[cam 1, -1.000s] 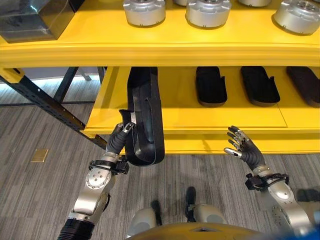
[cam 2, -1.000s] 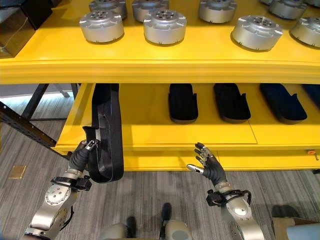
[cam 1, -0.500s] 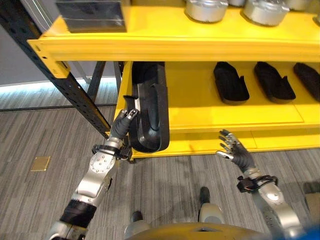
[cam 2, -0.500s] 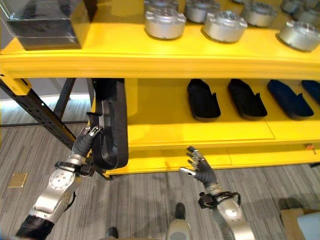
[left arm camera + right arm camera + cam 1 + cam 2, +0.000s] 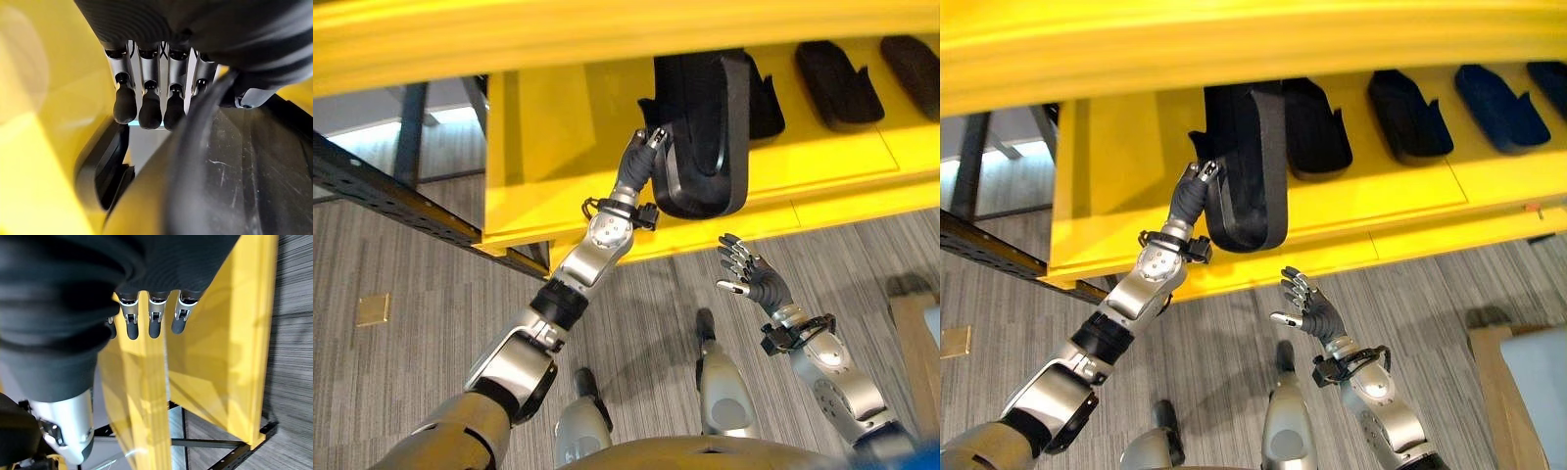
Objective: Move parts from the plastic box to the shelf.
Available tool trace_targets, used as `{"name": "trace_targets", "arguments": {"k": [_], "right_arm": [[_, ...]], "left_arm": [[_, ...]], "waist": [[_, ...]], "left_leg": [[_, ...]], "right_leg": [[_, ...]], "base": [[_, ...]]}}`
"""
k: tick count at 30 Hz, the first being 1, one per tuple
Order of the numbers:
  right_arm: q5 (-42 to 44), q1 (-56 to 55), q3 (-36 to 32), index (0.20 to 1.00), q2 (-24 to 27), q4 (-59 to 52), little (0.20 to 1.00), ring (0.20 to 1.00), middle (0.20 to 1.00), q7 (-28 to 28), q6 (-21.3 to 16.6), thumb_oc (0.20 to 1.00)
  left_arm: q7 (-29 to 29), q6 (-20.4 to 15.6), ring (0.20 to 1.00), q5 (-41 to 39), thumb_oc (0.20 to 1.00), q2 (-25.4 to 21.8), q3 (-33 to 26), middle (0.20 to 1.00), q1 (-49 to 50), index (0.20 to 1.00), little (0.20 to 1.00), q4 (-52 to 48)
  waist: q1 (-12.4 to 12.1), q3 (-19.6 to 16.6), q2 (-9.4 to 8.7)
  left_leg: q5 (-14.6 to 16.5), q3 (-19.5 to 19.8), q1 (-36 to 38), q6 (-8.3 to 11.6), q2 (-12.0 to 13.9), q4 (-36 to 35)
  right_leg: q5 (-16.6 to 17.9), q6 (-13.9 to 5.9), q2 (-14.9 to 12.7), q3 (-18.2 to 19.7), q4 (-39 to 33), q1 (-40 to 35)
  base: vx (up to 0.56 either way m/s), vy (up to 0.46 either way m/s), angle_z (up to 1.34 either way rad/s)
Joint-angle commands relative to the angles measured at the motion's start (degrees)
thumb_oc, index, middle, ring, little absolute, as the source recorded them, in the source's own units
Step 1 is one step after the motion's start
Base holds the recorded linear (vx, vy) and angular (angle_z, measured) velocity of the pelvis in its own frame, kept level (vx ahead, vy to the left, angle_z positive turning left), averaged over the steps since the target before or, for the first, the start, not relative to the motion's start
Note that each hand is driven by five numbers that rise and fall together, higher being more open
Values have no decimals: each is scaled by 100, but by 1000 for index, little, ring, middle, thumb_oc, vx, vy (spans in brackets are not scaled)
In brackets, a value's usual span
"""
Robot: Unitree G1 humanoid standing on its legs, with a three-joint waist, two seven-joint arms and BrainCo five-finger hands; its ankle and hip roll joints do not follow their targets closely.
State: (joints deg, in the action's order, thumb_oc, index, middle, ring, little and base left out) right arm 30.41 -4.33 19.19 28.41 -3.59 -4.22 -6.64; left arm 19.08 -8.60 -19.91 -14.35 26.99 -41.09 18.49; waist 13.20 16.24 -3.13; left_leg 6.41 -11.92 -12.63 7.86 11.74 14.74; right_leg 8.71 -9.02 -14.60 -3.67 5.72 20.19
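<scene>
Left hand [image 5: 646, 155] curls on the long black moulded plastic part's [image 5: 705, 147] near rim (likely to steer it), end-on over the yellow metal shelf [image 5: 832, 166], right hand [image 5: 754, 281] spread, empty below.

The yellow shelf [image 5: 1136, 186] is carrying a row of black parts on its lower board. A long black part [image 5: 1252, 166] is held by the left hand above that board with its rounded near end reaching out past the front edge. Just beside it a second black part [image 5: 1317, 132] is lying flat, then a third [image 5: 1408, 117] and a fourth [image 5: 1500, 96] are sitting farther along, each apart from the next. A dark steel brace [image 5: 382, 191] of the rack is running slantwise by the shelf's end. Grey striped floor [image 5: 421, 323] is showing below, with a small tan square [image 5: 372, 309] lying on it.
</scene>
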Motion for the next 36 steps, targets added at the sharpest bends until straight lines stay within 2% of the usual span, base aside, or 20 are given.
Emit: {"name": "trace_targets", "arguments": {"k": [1,5,9,13,15,20,25,26,29,32,33,36], "right_arm": [[259,51,58,1000,287,-624,1000,1000,1000,75,-267,1000],[285,68,76,1000,361,-703,1000,1000,1000,64,-316,1000],[278,20,28,1000,304,-643,1000,1000,1000,83,-357,1000],[296,-46,38,1000,335,-635,1000,1000,1000,23,-367,1000],[347,-58,83,1000,361,-638,1000,1000,1000,-41,-362,1000],[423,-122,94,1000,387,-633,1000,1000,1000,-118,-325,1000],[451,-152,118,1000,424,-630,1000,1000,1000,-169,-290,1000],[469,-173,124,1000,436,-612,1000,1000,1000,-177,-287,1000],[505,-206,114,1000,461,-592,1000,1000,1000,-182,-285,1000],[514,-219,128,1000,467,-569,1000,1000,1000,-202,-285,1000],[533,-223,128,1000,495,-584,1000,1000,1000,-231,-297,1000],[579,-244,128,1000,515,-599,1000,1000,1000,-245,-306,1000]], "left_arm": [[412,-624,200,-319,200,-3,-312,200,-906,200,200,256],[678,-631,200,-313,200,-131,-441,200,-1446,200,200,679],[1036,-707,200,-282,200,-667,-878,200,-1774,200,200,774],[1180,-738,200,-252,200,-913,-1032,200,-1870,200,200,809],[1341,-719,200,-224,200,-1198,-1154,200,-2057,200,200,963],[1374,-699,200,-422,200,-1571,-1140,200,-2379,200,200,1446],[1299,-637,200,-625,200,-1723,-972,200,-2668,200,200,2003],[1279,-589,200,-619,200,-1755,-923,200,-2706,200,200,2116],[1190,-509,200,-667,200,-1810,-846,200,-2793,200,200,2438],[1176,-396,200,-507,200,-1860,-752,200,-2864,200,200,2659],[1260,-245,200,-167,200,-1931,-668,200,-2941,200,200,2820],[1197,-209,200,-221,200,-1912,-703,200,-2892,200,200,2998]], "waist": [[-30,-56,11],[24,25,-6],[50,14,-11],[48,-39,-14],[48,-103,-10],[52,-229,7],[62,-312,10],[55,-338,31],[46,-349,28],[53,-360,26],[55,-361,16],[36,-350,-1]], "left_leg": [[-507,158,-474,42,422,165],[-471,212,-777,59,541,363],[-466,305,-1241,99,668,607],[-461,366,-1428,134,723,664],[-451,413,-1626,160,750,739],[-453,480,-1868,180,769,806],[-456,518,-2022,187,782,836],[-296,549,-1980,229,796,865],[-280,567,-2054,229,814,905],[-281,587,-2116,232,810,925],[-303,590,-2159,232,815,908],[-317,615,-2248,223,834,927]], "right_leg": [[-738,-187,-245,112,865,-161],[-783,-163,-147,156,1065,190],[-845,-113,-41,177,1350,661],[-885,-89,2,170,1452,854],[-917,-74,28,154,1553,1047],[-942,-66,61,138,1663,1267],[-953,-66,71,118,1694,1399],[-1104,-96,91,127,1747,1365],[-1113,-94,94,130,1798,1444],[-1101,-97,107,121,1809,1490],[-1087,-100,117,107,1796,1533],[-1071,-93,135,110,1794,1596]], "base": [[-69,-25,-19],[-82,-62,-13],[-41,-69,-15],[-15,-47,0],[-11,-45,8],[7,-25,7],[29,-8,6],[102,-14,0],[31,-2,-1],[0,0,0],[0,0,0],[0,0,0]]}}
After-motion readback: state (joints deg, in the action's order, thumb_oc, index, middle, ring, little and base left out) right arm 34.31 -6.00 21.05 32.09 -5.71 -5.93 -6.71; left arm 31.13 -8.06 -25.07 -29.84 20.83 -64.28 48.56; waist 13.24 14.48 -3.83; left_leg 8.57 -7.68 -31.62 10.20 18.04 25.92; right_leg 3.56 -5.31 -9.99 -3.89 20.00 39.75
